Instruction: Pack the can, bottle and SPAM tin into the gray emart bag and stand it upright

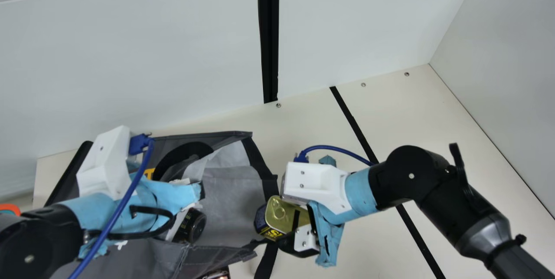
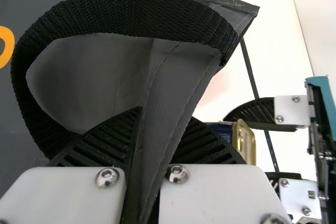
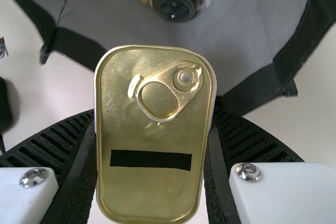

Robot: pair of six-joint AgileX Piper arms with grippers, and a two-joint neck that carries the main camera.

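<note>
**Cream counter (image 1: 433,140): loading in hand**

Left pincer (image 2: 164,116) nips an edge of the gray fabric bag (image 1: 234,188); right pincer (image 3: 154,107), parted just to tin width, grips the gold-lidded, rounded-rectangular SPAM tin (image 3: 155,182) at its mouth. A black cylindrical container (image 1: 190,225) lies inside. Next: ease the tin in.

From the neck, farthest off, the main view looks down at a slant on the gray emart bag (image 1: 234,188) at lower left, while the left wrist view looks closely across it and the right over the SPAM tin (image 1: 284,223) into it, all three sharing bag and, probably, that tin, partly hidden at the left wrist view's lower right
</note>
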